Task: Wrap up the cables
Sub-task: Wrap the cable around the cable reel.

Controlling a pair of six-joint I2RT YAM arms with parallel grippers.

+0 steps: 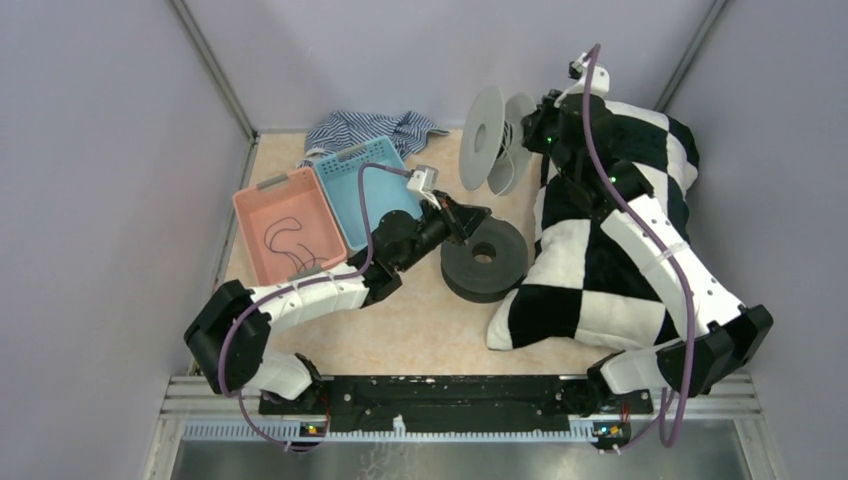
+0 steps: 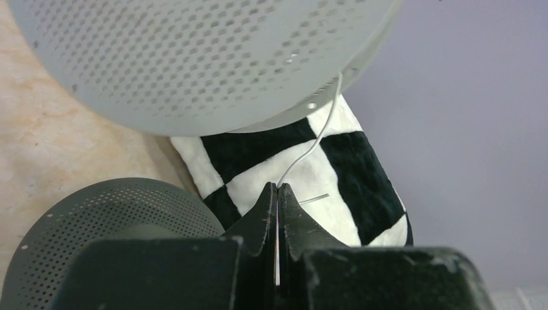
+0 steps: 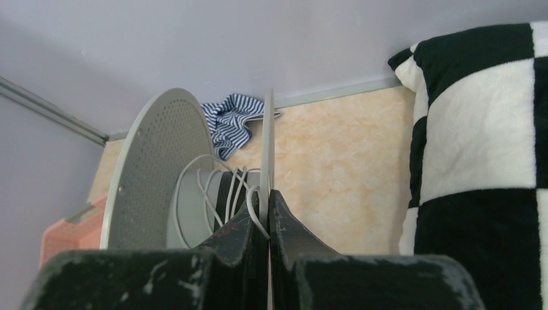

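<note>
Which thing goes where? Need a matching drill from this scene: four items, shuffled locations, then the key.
Items
1. black cable
2. white cable
3. light grey spool
4. dark grey spool

Places
A. lying flat on the table
B. inside the pink bin
C. upright, flange pinched by the right gripper
D. pinched in the left gripper

Pairs: 1-B, 2-D, 3-C, 4-A

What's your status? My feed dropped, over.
Left fingers shut on white cable. Right fingers shut on grey spool flange, few turns wound. Black cable loose in pink bin. Cable run to spool unobstructed.
</note>
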